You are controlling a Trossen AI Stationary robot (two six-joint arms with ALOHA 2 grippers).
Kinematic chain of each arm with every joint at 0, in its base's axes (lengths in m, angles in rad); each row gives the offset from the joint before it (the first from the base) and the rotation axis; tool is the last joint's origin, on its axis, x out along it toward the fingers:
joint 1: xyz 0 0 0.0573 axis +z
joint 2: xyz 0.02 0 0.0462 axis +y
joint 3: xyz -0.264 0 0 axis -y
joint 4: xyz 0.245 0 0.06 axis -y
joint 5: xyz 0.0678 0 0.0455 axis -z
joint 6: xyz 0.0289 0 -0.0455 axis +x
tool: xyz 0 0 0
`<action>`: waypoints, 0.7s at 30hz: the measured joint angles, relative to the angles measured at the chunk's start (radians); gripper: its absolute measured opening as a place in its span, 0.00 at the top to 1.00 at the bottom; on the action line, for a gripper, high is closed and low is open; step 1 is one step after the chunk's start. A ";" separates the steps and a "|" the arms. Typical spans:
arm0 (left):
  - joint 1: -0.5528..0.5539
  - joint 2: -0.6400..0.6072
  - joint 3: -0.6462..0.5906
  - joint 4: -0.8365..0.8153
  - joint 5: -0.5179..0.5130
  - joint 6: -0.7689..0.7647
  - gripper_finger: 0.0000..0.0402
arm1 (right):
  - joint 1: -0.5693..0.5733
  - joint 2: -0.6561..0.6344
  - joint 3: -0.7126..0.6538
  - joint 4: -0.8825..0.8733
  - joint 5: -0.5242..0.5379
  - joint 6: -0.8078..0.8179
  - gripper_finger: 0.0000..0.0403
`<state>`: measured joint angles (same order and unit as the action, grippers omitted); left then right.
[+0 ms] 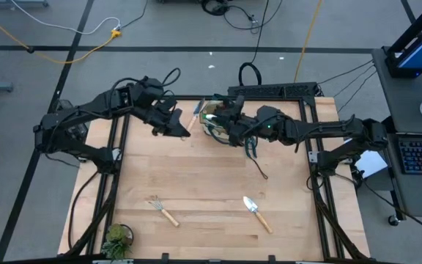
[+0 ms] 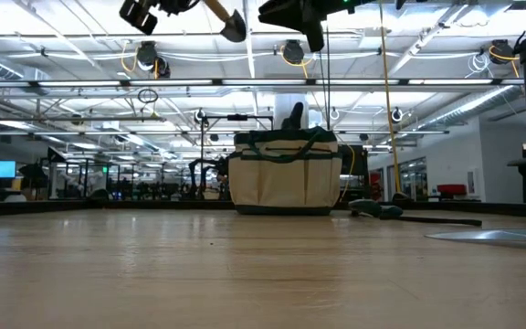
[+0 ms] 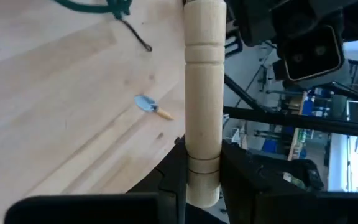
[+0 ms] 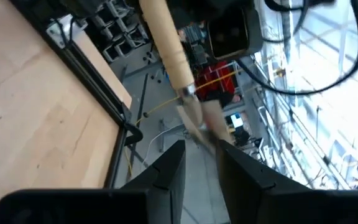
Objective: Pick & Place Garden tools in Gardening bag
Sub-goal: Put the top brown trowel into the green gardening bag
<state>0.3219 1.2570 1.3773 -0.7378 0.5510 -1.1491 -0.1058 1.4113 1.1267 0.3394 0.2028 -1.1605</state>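
At the far middle of the table sits the Gardening bag (image 1: 215, 123), just right of the left gripper (image 1: 176, 126), which is clamped on a wooden-handled tool (image 3: 202, 99) whose long axis runs straight out between its fingers. The right gripper (image 1: 229, 117) hovers over the bag, fingers apart and empty. The fork (image 1: 163, 210) and trowel (image 1: 256, 213) lie near the front edge.

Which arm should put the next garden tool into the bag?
Right. The left tool is shut on a wooden-handled tool, raised beside the gardening bag. The right tool hovers over the bag, holding nothing visible.
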 joint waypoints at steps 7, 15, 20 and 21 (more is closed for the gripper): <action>-0.009 0.045 0.002 0.121 0.047 -0.067 0.83 | 0.033 0.000 0.000 0.000 0.000 -0.079 0.78; -0.010 0.069 0.001 0.164 0.059 -0.131 0.83 | 0.042 0.000 0.000 0.000 0.003 -0.082 0.65; -0.011 0.083 0.001 0.179 0.060 -0.176 0.83 | 0.042 0.000 0.000 0.000 0.004 -0.083 0.59; -0.010 0.086 0.000 0.185 0.058 -0.183 0.83 | 0.042 0.000 0.000 0.000 0.005 -0.083 0.58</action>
<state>0.3115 1.3427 1.3777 -0.5530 0.6091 -1.3322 -0.0635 1.4113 1.1267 0.3393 0.2077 -1.2430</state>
